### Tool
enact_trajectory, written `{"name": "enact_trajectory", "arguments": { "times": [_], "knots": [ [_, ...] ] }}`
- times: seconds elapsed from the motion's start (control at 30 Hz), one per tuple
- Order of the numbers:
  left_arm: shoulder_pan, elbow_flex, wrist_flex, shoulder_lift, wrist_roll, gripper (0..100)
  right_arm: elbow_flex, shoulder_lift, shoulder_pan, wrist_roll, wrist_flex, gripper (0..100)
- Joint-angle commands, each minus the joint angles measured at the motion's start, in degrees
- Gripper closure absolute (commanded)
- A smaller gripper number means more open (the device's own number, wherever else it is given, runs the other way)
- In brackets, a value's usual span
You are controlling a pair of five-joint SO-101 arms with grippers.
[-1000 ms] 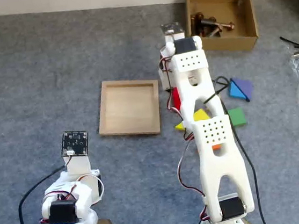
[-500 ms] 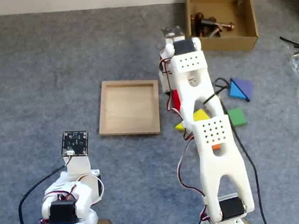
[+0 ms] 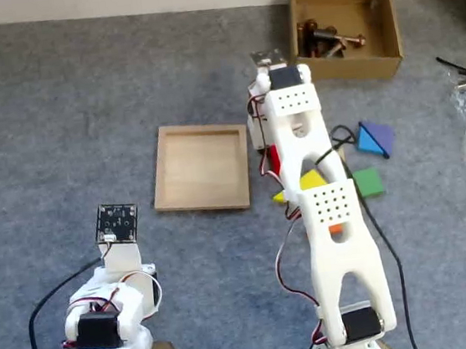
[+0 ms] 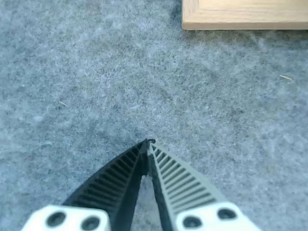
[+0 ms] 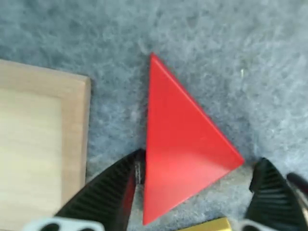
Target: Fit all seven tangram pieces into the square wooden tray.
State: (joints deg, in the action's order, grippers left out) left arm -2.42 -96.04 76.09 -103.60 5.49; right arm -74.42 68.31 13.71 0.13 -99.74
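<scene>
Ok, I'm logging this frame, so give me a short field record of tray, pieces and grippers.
square wooden tray: no piece inside
red triangle: flat on carpet, beside the tray
right gripper: open, fingers either side of red triangle
left gripper: shut, holding nothing, over carpet
other pieces: yellow piece, green square, blue triangle, outside tray

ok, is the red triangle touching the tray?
Apart. The right wrist view shows a strip of carpet between the red triangle and the wooden tray.

High camera overhead, facing down, far. Wrist cameras close above carpet [image 3: 56,102]; all three share tray [image 3: 201,167] edge.
</scene>
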Motion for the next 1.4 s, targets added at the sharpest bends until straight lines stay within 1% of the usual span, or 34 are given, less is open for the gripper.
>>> {"name": "enact_trajectory", "arguments": {
  "times": [0.0, 0.07, 0.2, 0.33, 0.57, 0.67, 1.07, 1.27, 1.37],
  "knots": [
    [1.01, -1.1, -0.18, -0.4, 0.35, 99, -0.84, -0.22, 0.22, -0.53, -1.01, 65.9],
    [1.01, -1.1, -0.18, -0.4, 0.35, 99, -0.84, -0.22, 0.22, -0.44, -0.84, 65.9],
    [1.01, -1.1, -0.18, -0.4, 0.35, 99, -0.84, -0.13, 0.31, 3.6, -0.66, 65.9],
    [1.01, -1.1, -0.18, -0.4, 0.35, 99, -0.92, -0.13, 0.31, 4.84, -0.4, 65.9],
    [1.01, -1.1, -0.18, -0.4, 0.35, 99, -0.84, -0.04, 0.31, 5.27, 1.01, 65.9],
    [1.01, -1.1, -0.18, -0.4, 0.35, 99, -0.84, -0.04, 0.4, 6.86, 1.01, 65.9],
    [1.01, -1.1, -0.18, -0.4, 0.35, 99, -0.84, -0.04, 2.68, 8.0, 0.66, 66.3],
    [1.01, -1.1, -0.18, -0.4, 0.35, 99, -0.84, -0.04, 2.77, 8.0, 0.57, 76.0],
    [1.01, -1.1, -0.18, -0.4, 0.35, 99, -0.84, -0.04, 2.77, 7.91, 0.57, 77.9]
  ]
}}
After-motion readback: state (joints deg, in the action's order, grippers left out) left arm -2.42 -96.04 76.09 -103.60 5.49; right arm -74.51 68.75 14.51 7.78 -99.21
